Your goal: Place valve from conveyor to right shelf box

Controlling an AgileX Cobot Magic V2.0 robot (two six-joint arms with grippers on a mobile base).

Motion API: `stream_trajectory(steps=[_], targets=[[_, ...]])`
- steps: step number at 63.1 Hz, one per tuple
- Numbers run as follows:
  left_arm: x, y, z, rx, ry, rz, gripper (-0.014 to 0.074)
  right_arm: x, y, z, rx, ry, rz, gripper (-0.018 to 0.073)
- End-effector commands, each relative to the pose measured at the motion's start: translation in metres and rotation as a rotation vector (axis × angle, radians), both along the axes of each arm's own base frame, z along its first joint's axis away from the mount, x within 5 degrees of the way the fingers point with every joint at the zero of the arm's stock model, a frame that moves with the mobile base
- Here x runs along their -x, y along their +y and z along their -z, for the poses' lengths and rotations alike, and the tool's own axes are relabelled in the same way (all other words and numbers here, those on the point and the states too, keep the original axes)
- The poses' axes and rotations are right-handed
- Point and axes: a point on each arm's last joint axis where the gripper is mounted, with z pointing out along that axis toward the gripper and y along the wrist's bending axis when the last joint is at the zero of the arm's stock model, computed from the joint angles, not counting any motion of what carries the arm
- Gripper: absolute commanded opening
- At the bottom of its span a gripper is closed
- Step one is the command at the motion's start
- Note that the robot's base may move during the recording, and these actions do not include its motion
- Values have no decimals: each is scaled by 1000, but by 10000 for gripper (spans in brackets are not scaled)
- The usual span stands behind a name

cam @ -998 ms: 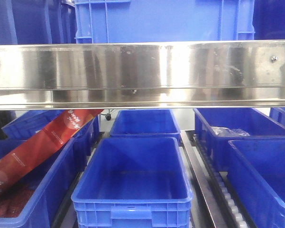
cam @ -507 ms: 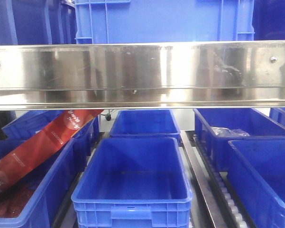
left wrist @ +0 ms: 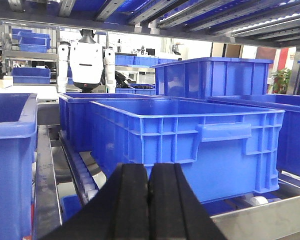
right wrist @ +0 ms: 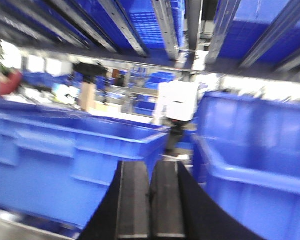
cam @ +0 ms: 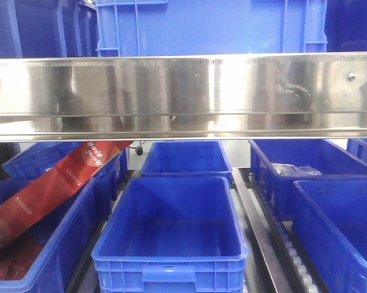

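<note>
Jaws: left gripper (left wrist: 149, 200) pressed together, empty | right gripper (right wrist: 150, 200) likely same, blurry | blue bin (cam: 170, 235) on shelf, empty

the right wrist view is smeared with motion blur, so the blue bin (right wrist: 65, 165) at left, the bin (right wrist: 259, 165) at right and the white figure (right wrist: 179, 102) between them lose their edges, and the right gripper (right wrist: 150, 200) is cut off by the bottom edge. in the front view a steel shelf rail (cam: 183, 94) hides the lower part of the upper crate (cam: 210, 27), the red package (cam: 46, 192) runs off the left edge, and the pale contents (cam: 296, 169) of the right rear bin are too small to tell. the left gripper (left wrist: 149, 200) is cropped at the bottom of its view.
</note>
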Motion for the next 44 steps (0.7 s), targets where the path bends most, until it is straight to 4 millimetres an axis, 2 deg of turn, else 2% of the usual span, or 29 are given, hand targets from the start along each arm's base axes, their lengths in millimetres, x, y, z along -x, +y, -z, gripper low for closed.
stream_trajectory(steps=[1, 9, 17, 29, 44], targets=[[1, 1, -1, 17, -15, -4, -111, -2, -1, 12, 59, -8, 48, -168], [1, 1, -1, 17, -15, -4, -111, -9, -4, 52, -83, 84, 104, -168], [1, 1, -1, 17, -15, -4, -111, -15, -7, 89, -136, 102, 180, -168], [1, 1, -1, 16, -13, -4, -111, -24, -8, 124, -128, 130, 206, -168], [1, 1, -1, 16, -13, -4, -111, -24, -8, 126, -129, 118, 207, -168]])
